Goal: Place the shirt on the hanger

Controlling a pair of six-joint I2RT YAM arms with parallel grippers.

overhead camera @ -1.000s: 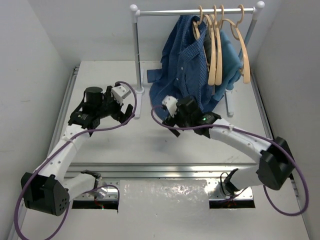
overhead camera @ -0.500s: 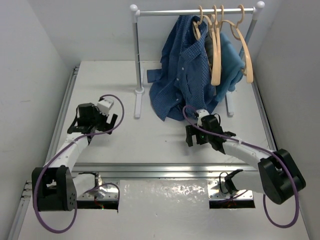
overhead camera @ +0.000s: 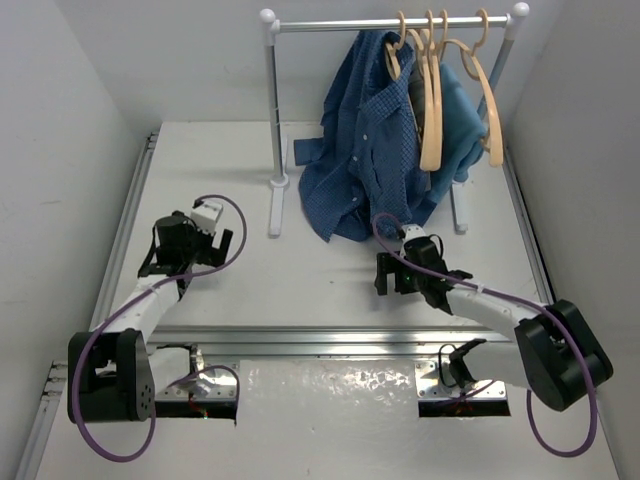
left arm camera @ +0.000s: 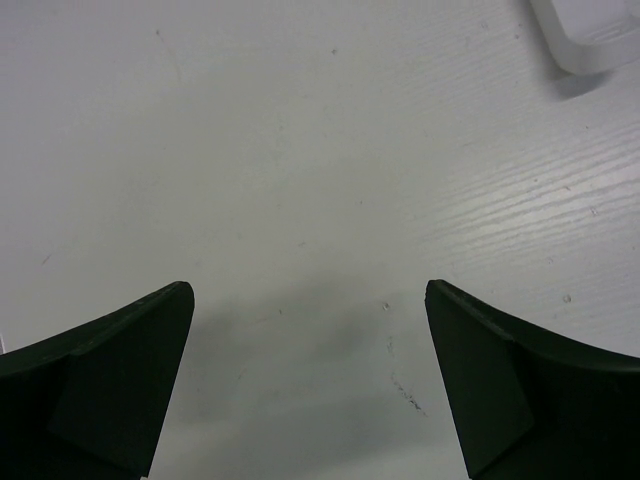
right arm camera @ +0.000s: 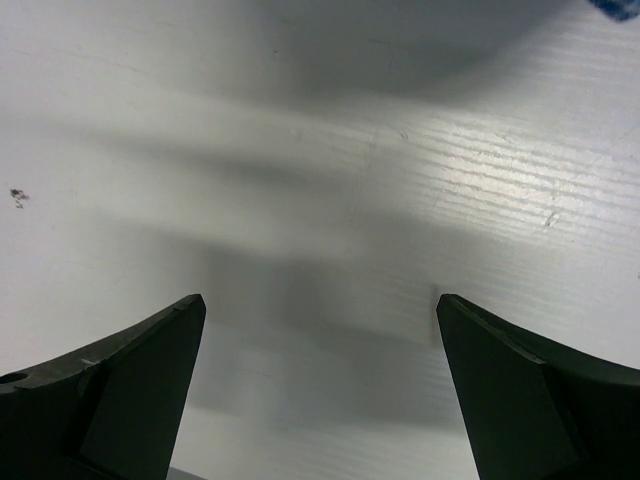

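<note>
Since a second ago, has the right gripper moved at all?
Yes. The right gripper has pulled back from the shirt hem, toward the near side and rightward, farther from the rack foot.

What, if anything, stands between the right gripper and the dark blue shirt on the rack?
Nothing visible does. Only table surface lies between the open right gripper and the shirt's hanging hem; the rack's posts stand off to either side.

A white clothes rail (overhead camera: 320, 25) stands at the back of the white table (overhead camera: 300, 280); a patterned dark blue garment (overhead camera: 462, 120) hangs from it
</note>
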